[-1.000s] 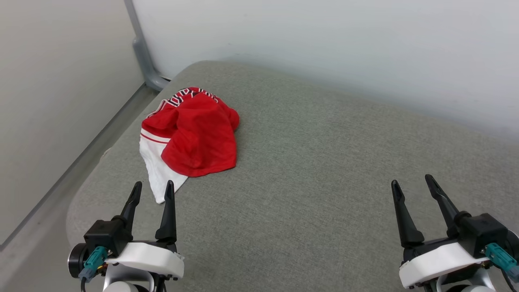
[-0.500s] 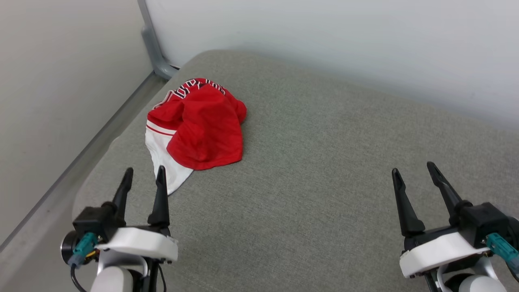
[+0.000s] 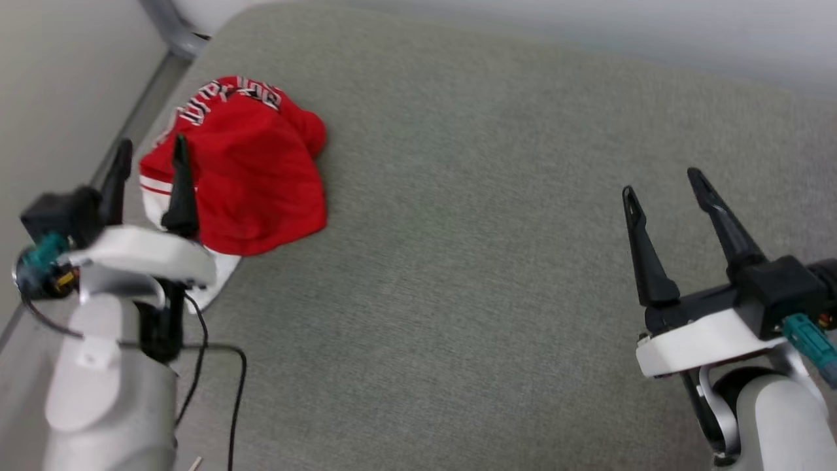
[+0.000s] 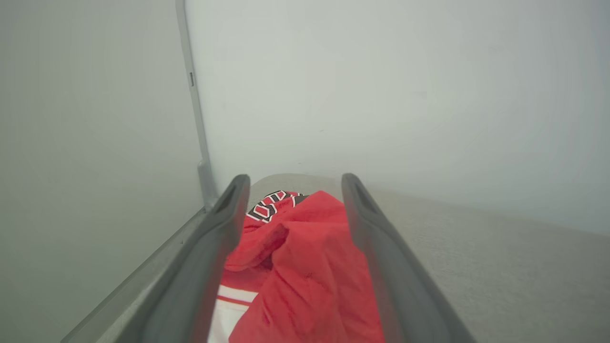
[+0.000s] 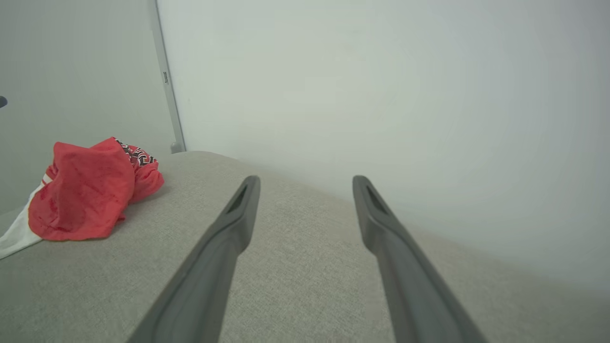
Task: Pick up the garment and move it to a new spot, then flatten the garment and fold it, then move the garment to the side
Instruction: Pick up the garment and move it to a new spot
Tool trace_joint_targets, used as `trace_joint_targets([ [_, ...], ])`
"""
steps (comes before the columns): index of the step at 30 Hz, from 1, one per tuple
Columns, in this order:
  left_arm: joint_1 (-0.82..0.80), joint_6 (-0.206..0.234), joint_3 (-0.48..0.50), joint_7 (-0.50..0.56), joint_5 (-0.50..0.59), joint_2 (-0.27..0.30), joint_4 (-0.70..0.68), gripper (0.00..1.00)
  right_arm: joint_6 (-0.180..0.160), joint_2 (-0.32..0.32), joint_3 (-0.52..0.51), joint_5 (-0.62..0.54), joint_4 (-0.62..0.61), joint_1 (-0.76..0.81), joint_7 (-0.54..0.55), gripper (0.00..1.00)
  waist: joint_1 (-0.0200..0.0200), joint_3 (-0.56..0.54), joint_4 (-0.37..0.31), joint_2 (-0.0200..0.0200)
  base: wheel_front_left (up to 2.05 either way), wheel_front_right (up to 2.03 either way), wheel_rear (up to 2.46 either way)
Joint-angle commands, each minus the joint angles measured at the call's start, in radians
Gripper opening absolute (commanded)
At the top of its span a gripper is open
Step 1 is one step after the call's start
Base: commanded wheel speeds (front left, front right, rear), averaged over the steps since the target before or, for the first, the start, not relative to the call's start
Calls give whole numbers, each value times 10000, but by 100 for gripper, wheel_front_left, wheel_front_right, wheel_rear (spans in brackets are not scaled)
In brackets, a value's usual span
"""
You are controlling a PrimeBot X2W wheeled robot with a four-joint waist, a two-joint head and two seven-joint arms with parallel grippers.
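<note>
The garment (image 3: 252,167), a red jersey with a white sleeve and black lettering, lies crumpled in a heap at the far left of the grey padded surface (image 3: 490,261). My left gripper (image 3: 150,147) stands open above the heap's near left side, nothing between its fingers. In the left wrist view the garment (image 4: 295,267) shows between the two spread fingers (image 4: 217,247), below them. My right gripper (image 3: 660,180) is open over bare surface at the right, far from the garment. The right wrist view has the garment (image 5: 86,190) at its left and the open right gripper (image 5: 305,183).
A pale wall (image 3: 654,26) runs behind the surface. A grey metal post (image 3: 173,29) stands at the far left corner, with a grey ledge (image 3: 140,118) along the left edge. A black cable (image 3: 222,366) hangs off my left arm.
The head camera has tilted down and swung, shifting the whole picture. My left gripper has gone forward, from short of the white sleeve to above the heap. The garment lies as before.
</note>
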Motion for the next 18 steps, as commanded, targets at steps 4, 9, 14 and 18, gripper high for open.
trace_joint_targets([
  [4,-1341,-16,-449,863,-969,930,1156,100,-3,-4,-86,-398,-65,-438,-1,100,-1,1120,-871,0,0,0,0],
  [9,-2538,-17,-977,2786,-2346,2217,2130,100,-3,-3,-132,-310,-35,-699,-32,100,-1,1718,-1307,0,0,0,0],
  [14,-3250,-11,-1172,4987,-3271,3112,3184,100,-3,-3,-16,-203,-2,-986,-138,100,-1,2240,-1730,0,0,0,0],
  [18,-3459,-10,-1383,6398,-3872,3373,3900,100,-3,-3,76,-94,54,-1184,-244,100,-1,2605,-1987,0,0,0,0],
])
